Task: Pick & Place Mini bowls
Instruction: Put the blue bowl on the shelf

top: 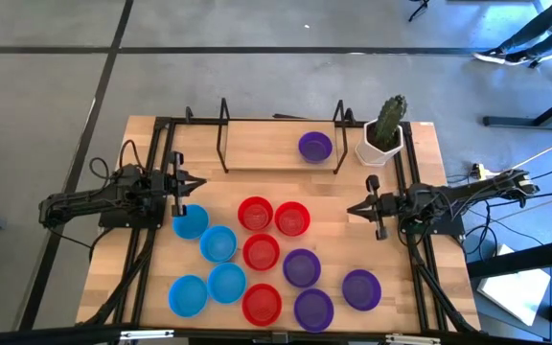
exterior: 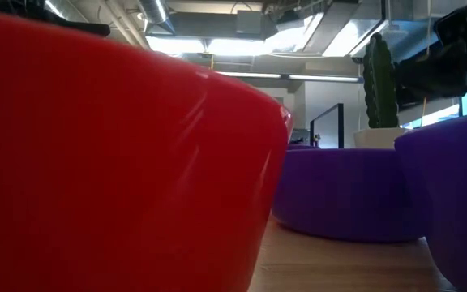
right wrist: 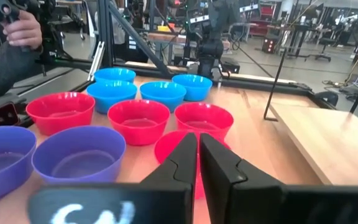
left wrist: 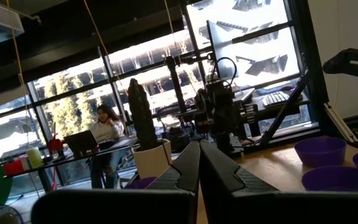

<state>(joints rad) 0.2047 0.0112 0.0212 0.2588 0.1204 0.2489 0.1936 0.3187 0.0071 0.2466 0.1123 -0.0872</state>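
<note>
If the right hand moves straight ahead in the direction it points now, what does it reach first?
Probably one of the round red plastic mini bowls. The shut right hand points across the wooden table toward the left arm, and the red bowls lie nearest along that line. It may hang above their rims, so it could pass over.

My left end effector sits at the left edge of the pale wooden worktop, my right end effector at the right edge, both pointing inward. Between them and toward the near edge lie the small round plastic bowls: four blue ones on the left, four red ones in the middle, three purple ones on the right. A lone purple bowl rests at the far side between black wire stands, with a white pot holding a green cactus just right of it.
</note>
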